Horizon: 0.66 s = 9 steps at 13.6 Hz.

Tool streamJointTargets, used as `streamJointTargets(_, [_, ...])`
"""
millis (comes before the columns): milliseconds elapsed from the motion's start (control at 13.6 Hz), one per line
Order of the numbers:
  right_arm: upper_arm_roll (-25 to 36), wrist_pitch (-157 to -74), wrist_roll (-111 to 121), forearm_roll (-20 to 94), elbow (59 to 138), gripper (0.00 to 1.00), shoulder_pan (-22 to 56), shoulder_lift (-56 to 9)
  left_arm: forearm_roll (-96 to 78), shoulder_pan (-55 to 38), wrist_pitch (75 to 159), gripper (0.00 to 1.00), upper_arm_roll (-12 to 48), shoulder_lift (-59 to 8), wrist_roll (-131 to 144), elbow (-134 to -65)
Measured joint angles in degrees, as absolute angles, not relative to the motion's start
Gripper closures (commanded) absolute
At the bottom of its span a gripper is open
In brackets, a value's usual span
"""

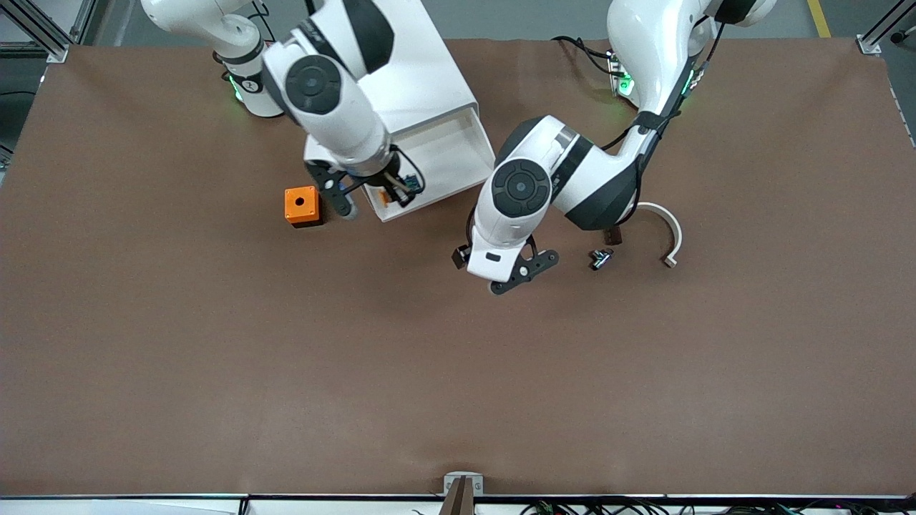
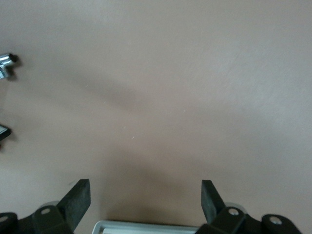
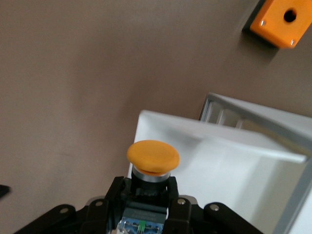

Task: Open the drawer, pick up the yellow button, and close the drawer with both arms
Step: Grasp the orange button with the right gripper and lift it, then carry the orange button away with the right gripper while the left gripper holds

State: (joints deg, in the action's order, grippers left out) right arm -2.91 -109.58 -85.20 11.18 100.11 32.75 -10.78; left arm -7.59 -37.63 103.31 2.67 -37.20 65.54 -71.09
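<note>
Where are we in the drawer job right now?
Done: the white top drawer stands pulled out of its boxy cabinet. In hand: the right gripper is shut on the orange-capped push-button, over the drawer's front corner. The left gripper waits open above bare table. Left: lift the button clear, close the drawer.

You are looking at a robotics lab: two white arms [image 1: 336, 107] bolted to a brown-covered table [image 1: 215, 357], aluminium frame posts [image 1: 43, 28] at its corners, cables [image 1: 587, 50] trailing beside them.
</note>
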Motion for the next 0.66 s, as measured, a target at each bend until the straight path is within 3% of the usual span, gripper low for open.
streamJointTargets(295, [-2.54,-103.70,-66.75,11.17,96.63,0.96,22.97,-10.44,-7.58,-39.71,101.47,0.00,2.69,-35.86,68.75,-72.72])
streamJointTargets(664, [-2.29,-102.94,-40.81,7.30,96.57,0.96,10.59,-10.86,-7.55,-43.46,101.42,0.00,2.71,-35.67,70.95,-73.57])
